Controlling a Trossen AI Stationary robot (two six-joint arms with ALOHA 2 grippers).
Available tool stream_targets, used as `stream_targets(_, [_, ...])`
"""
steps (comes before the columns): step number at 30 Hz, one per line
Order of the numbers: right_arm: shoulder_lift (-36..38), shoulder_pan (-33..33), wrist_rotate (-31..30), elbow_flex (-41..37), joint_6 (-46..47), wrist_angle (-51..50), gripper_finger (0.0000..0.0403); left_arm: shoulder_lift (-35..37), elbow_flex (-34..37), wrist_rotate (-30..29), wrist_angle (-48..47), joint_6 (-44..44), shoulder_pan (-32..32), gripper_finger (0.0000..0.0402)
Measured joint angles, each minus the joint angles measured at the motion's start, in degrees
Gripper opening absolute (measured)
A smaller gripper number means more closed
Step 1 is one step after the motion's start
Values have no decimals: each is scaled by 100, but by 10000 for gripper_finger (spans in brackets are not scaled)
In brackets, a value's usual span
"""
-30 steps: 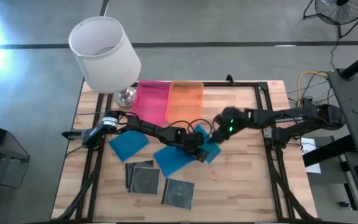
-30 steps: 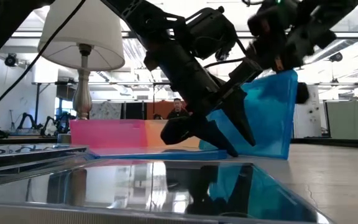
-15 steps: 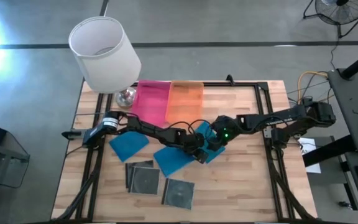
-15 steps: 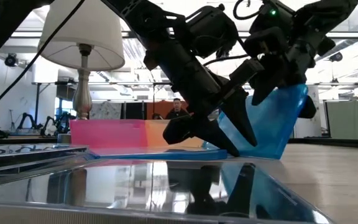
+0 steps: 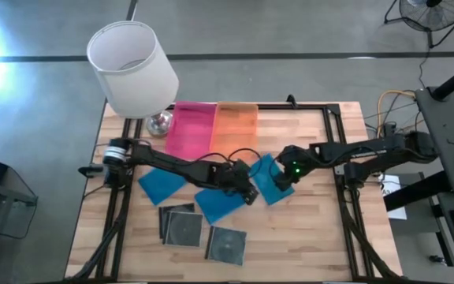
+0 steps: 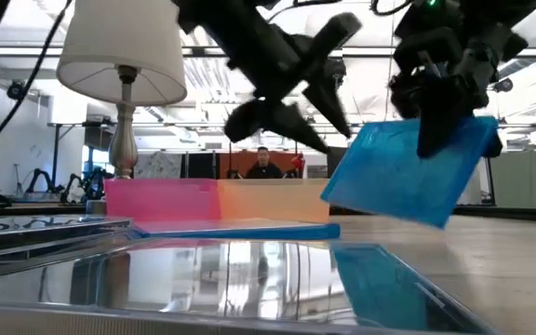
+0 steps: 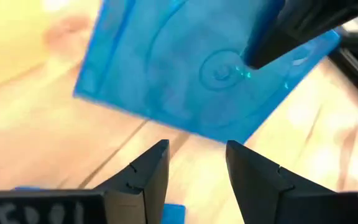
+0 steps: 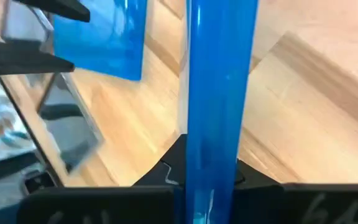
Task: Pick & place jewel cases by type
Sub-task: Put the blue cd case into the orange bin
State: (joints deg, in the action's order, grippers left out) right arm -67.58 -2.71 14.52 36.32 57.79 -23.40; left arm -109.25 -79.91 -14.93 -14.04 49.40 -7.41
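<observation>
One glossy flat square blue case [image 6: 406,173] pinched by right hand [image 6: 433,140].

Lamp [image 5: 131,67] and trays [image 5: 213,128] crowd the far-left side; right tabletop [image 5: 314,225] open.

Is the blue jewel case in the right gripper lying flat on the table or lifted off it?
Lifted. In the low view the blue jewel case hangs tilted, clear of the table, pinched by the right gripper; the left gripper stands open beside it.

No legible text, labels, brands or nos. in views, bar partial characters on the grippers.
</observation>
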Motion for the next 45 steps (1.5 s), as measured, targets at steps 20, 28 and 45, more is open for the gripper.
stream_targets(20, [-1305,-1390,-1818,1253,1311,2314,13,3860,2638,-1662,6,705,-108,142])
stream_targets(28, [-3200,-2315,-425,2781,927,1534,13,4539,2903,-1678,-160,751,-223,142])
stream_targets(45, [-4135,-2344,-1063,4439,46,-2004,162,4679,3078,-2207,-98,670,-357,142])
